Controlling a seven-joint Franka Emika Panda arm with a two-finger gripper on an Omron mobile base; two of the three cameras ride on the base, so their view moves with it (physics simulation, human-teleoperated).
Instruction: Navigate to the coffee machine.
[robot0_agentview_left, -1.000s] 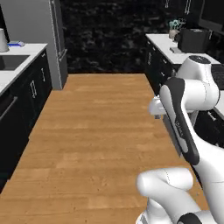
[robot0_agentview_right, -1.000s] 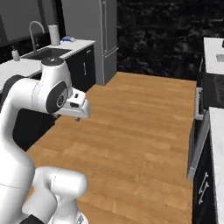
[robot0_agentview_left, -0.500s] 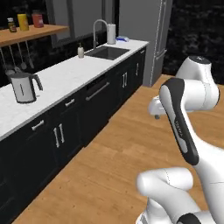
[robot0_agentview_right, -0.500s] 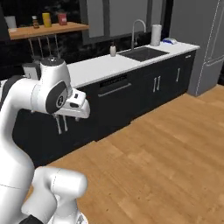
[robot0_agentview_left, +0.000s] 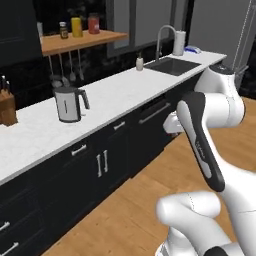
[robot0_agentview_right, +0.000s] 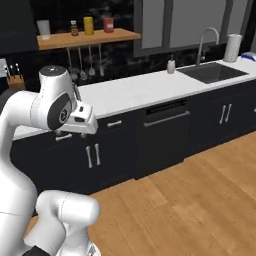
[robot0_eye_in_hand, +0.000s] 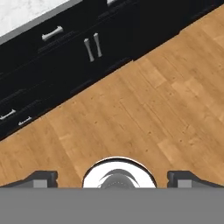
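The coffee machine cannot be made out in any of these views, so its place cannot be told. The robot faces a long white counter over black cabinets.

The gripper hangs above the wooden floor, pointing down at the boards; its two dark fingertips stand wide apart, with nothing between them. In the left base view the arm is folded, with the hand tucked in front of the cabinets, level with the counter's front edge.

On the counter a steel kettle with a black handle stands upright, well apart from a knife block near the left edge. Farther along is the sink with its curved tap. A small soap bottle stands just beside the sink and a white paper roll behind it. A blue and white thing lies near the roll, too small to tell.

Above the counter a wooden shelf carries a dark bottle, a yellow jar and a red jar in a row, with a pale cup to the left. Utensils hang below the shelf. A dishwasher front sits under the counter between the cabinet doors.
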